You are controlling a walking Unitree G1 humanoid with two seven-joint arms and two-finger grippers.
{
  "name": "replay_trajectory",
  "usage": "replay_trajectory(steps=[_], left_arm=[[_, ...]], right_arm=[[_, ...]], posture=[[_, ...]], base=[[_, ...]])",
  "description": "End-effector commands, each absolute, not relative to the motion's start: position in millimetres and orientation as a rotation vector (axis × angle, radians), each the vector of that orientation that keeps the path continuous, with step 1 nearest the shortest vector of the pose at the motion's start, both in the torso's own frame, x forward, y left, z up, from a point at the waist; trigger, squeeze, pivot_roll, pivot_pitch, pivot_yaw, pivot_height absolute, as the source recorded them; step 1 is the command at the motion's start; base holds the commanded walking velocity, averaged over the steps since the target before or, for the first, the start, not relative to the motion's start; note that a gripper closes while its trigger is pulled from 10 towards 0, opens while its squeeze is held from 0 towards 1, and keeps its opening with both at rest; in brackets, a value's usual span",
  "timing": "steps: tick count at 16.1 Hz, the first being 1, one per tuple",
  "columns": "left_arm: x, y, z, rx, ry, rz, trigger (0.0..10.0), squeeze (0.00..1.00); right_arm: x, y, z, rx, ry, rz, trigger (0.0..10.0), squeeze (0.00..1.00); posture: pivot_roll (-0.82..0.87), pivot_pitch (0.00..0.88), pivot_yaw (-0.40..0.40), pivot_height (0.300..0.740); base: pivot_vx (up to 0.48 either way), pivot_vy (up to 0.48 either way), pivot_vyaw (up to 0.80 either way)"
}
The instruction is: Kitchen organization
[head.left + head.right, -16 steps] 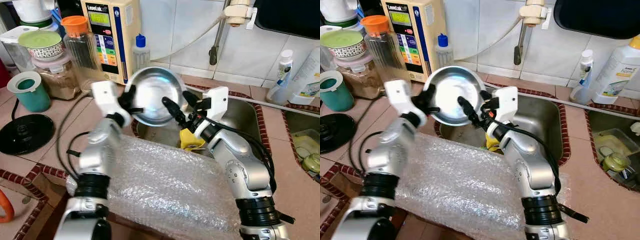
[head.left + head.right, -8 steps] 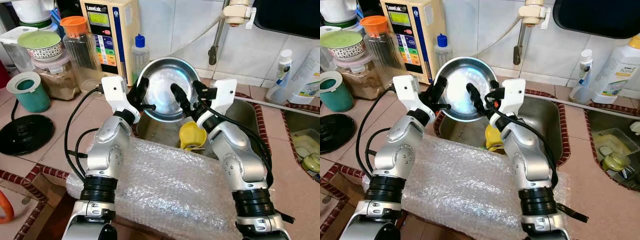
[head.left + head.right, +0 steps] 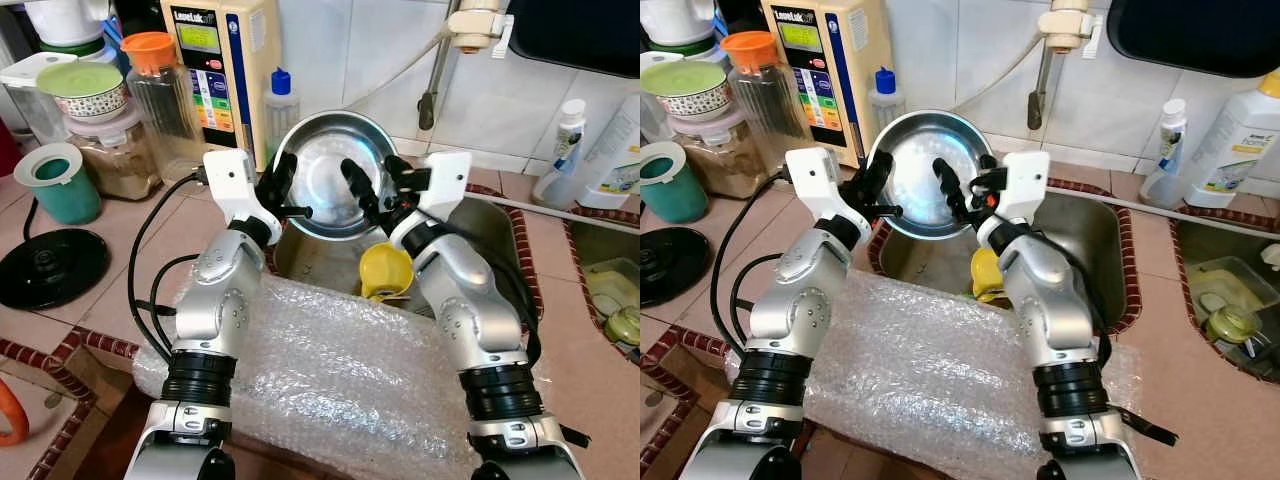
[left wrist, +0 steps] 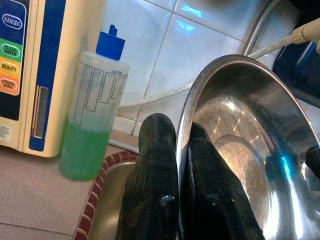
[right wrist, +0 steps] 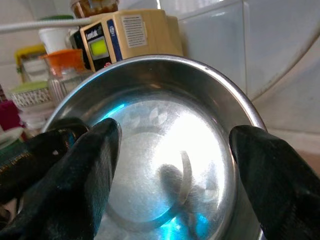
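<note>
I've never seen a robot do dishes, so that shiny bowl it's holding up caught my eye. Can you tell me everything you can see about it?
The steel bowl is round, shiny metal with a rolled rim and a flat bottom that mirrors the light. It is held tilted on edge above the sink, its hollow facing the robot. The left gripper pinches its rim, one finger inside and one outside. The right gripper is spread open in front of the hollow; I cannot tell whether it touches. The inside looks empty.

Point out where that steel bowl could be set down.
Left gripper pinches the bowl rim above the sink. Bare counter lies between the black disc and bubble wrap, and right of the sink. The left back corner, by the jars, is crowded.
</note>
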State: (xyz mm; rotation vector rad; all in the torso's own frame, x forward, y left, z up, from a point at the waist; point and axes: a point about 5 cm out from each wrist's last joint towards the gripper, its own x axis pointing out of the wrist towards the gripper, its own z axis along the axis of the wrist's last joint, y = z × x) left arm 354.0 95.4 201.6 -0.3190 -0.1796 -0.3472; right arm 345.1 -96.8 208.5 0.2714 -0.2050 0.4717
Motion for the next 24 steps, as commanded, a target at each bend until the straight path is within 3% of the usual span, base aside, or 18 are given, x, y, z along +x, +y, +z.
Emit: replay_trajectory(steps=[1, 6, 8, 11, 13, 15, 18, 24], left_arm=[[355, 107, 189, -0.279, -0.125, -0.305, 0.0, 0.0], [360, 114, 189, -0.24, -0.116, -0.232, 0.0, 0.0], [361, 116, 187, -0.229, -0.11, -0.215, 0.0, 0.0], [363, 119, 190, -0.228, -0.119, -0.203, 0.0, 0.0], [364, 122, 191, -0.229, -0.121, -0.19, 0.0, 0.0], [366, 126, 197, -0.24, -0.144, -0.188, 0.0, 0.0], [361, 115, 208, -0.291, -0.194, -0.302, 0.0, 0.0], [354, 97, 208, -0.335, -0.196, -0.407, 0.0, 0.0]], right_arm=[[352, -139, 233, 0.303, -0.309, 0.326, 10.0, 0.0], [355, -147, 240, 0.333, -0.336, 0.322, 10.0, 0.0], [343, -118, 236, 0.396, -0.243, 0.608, 10.0, 0.0], [325, -100, 224, 0.324, -0.189, 0.755, 10.0, 0.0], [324, -101, 224, 0.304, -0.198, 0.735, 10.0, 0.0], [331, -119, 230, 0.205, -0.261, 0.55, 10.0, 0.0], [341, -134, 228, 0.137, -0.275, 0.423, 10.0, 0.0], [353, -129, 221, 0.189, -0.248, 0.397, 10.0, 0.0]], posture=[[0.05, 0.0, 0.028, 0.74], [0.05, 0.0, 0.027, 0.74], [0.05, 0.0, 0.029, 0.74], [0.05, 0.0, 0.026, 0.74], [0.05, 0.0, 0.026, 0.74], [0.04, 0.0, 0.028, 0.74], [0.05, 0.0, 0.026, 0.74], [0.05, 0.0, 0.023, 0.74]], base=[[0.0, 0.0, 0.0], [0.0, 0.0, 0.0], [0.0, 0.0, 0.0], [0.0, 0.0, 0.0], [0.0, 0.0, 0.0], [0.0, 0.0, 0.0], [0.0, 0.0, 0.0], [0.0, 0.0, 0.0]])
